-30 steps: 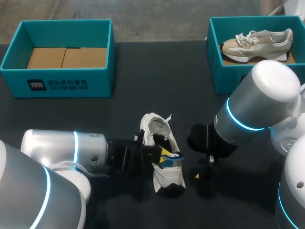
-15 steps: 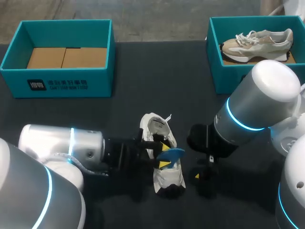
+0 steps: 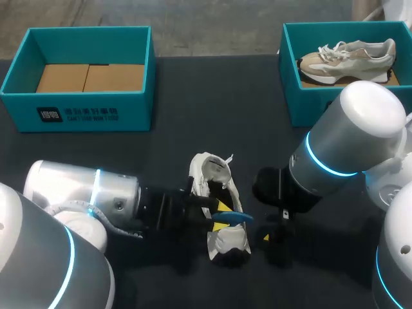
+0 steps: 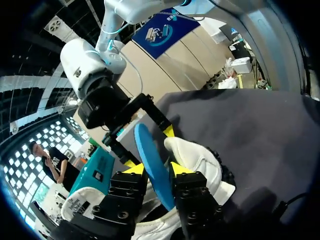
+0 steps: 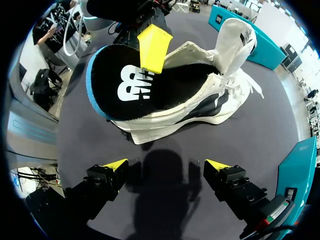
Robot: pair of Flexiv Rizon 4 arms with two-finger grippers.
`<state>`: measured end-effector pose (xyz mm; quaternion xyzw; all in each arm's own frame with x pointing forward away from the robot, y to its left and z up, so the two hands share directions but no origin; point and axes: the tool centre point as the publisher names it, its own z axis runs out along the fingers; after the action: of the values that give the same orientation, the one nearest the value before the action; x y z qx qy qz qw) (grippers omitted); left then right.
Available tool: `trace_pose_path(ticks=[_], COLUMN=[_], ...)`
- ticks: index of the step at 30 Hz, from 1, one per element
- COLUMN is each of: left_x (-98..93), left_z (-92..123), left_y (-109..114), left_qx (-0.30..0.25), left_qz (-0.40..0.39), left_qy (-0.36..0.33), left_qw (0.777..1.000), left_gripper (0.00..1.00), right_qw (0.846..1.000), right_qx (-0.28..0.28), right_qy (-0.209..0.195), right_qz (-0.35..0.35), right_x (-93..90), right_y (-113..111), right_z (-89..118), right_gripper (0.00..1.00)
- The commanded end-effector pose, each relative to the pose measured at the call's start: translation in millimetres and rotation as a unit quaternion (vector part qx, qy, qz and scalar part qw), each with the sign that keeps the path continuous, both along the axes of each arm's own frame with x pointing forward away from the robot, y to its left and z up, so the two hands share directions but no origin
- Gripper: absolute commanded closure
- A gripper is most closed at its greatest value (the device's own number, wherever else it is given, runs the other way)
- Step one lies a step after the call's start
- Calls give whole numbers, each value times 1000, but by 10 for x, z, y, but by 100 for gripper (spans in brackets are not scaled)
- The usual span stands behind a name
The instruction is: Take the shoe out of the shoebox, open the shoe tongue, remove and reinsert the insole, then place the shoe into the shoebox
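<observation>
Blue-rimmed insole clamped in left pincer, tilted above shoe.

Dark matte table seen across whole head view. Open teal box set at table's far right corner. Beige-and-white sneaker laid inside that box, lengthwise, toe pointed toward table's middle, heel toward right wall, white laces loose on top. Brown cardboard glimpsed beneath sneaker.
</observation>
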<state>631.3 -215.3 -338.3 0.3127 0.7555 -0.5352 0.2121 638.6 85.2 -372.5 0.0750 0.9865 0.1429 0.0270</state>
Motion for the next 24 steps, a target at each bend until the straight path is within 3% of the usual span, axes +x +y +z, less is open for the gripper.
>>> trace_pose_path(ticks=[1,14,19,24], left_x=[88,219,272,204], left_z=[-34,-222,-264,-186], left_y=[-117,-35,10,15], left_qx=[26,85,80,38], left_qz=[-12,25,37,18], left_qy=[2,-64,-56,-13], left_qw=[1000,994,994,999], left_gripper=[100,100,100,100], right_qw=[1000,1000,1000,1000], right_qx=[0,0,0,0], right_qy=[-1,-1,-1,-1], right_qz=[0,0,0,0], right_x=[-8,-8,-8,-8], right_y=[4,4,4,4], right_z=[-15,-15,-15,-15], right_gripper=[0,0,0,0])
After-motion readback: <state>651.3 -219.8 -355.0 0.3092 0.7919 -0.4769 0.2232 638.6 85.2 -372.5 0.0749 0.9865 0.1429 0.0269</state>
